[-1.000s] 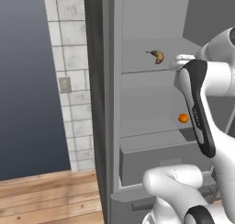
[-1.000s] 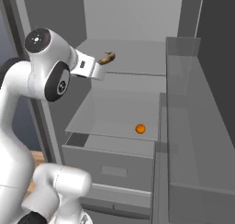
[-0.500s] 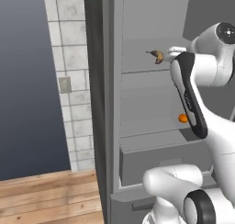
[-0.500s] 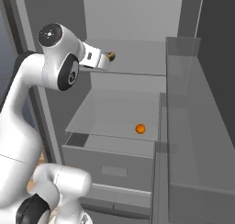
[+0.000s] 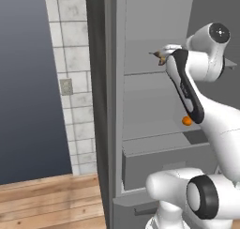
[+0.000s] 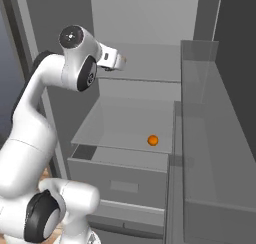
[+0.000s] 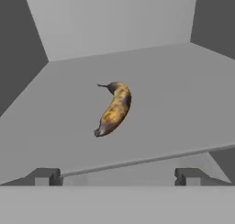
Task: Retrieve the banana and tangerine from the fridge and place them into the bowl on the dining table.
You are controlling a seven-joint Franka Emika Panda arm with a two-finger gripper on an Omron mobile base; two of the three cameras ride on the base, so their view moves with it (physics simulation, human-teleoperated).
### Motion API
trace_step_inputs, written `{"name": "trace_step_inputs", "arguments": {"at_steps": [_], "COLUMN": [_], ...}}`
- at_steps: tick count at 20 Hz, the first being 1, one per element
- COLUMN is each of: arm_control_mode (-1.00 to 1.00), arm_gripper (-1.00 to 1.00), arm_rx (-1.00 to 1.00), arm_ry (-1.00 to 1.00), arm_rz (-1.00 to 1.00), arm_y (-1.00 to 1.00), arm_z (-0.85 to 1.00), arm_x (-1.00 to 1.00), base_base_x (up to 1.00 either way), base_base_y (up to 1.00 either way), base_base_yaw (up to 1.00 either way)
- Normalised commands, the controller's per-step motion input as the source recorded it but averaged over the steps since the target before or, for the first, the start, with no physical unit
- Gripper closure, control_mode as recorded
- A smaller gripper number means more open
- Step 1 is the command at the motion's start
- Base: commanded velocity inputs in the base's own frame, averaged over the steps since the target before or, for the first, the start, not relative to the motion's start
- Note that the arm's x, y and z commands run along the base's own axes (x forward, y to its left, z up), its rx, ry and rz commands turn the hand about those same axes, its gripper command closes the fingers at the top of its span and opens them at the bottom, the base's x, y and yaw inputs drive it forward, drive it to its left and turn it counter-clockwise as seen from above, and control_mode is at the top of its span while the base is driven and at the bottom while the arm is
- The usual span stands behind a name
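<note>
The gripper (image 7: 117, 176) stands wide and empty before the fridge (image 6: 150, 43) upper shelf, where the banana (image 7: 114, 109) lies. The tangerine (image 6: 152, 140) sits on the shelf below. No writing is legible.

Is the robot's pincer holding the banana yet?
No, nothing is held. The pincer is open, and the banana lies on the fridge shelf ahead of it.
</note>
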Motion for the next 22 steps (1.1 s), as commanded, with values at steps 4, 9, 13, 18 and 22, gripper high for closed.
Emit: {"name": "trace_step_inputs", "arguments": {"at_steps": [4, 9, 13, 18, 22], "arm_control_mode": [-1.00, -1.00, -1.00, -1.00, -1.00], "arm_gripper": [-1.00, -1.00, -1.00, -1.00, -1.00], "arm_rx": [0.00, 0.00, -0.05, -0.10, -0.07], "arm_ry": [0.01, 0.03, 0.06, 0.07, 0.03], "arm_rz": [0.04, 0.03, 0.02, 0.01, 0.01], "arm_y": [0.00, 0.00, 0.00, 0.00, 0.00], "arm_z": [0.00, -0.01, -0.15, -0.27, -0.15], "arm_x": [0.57, 0.49, 0.32, 0.28, 0.27], "base_base_x": [0.00, 0.00, 0.00, 0.00, 0.00], "base_base_y": [0.00, 0.00, 0.00, 0.00, 0.00], "base_base_yaw": [0.00, 0.00, 0.00, 0.00, 0.00]}}
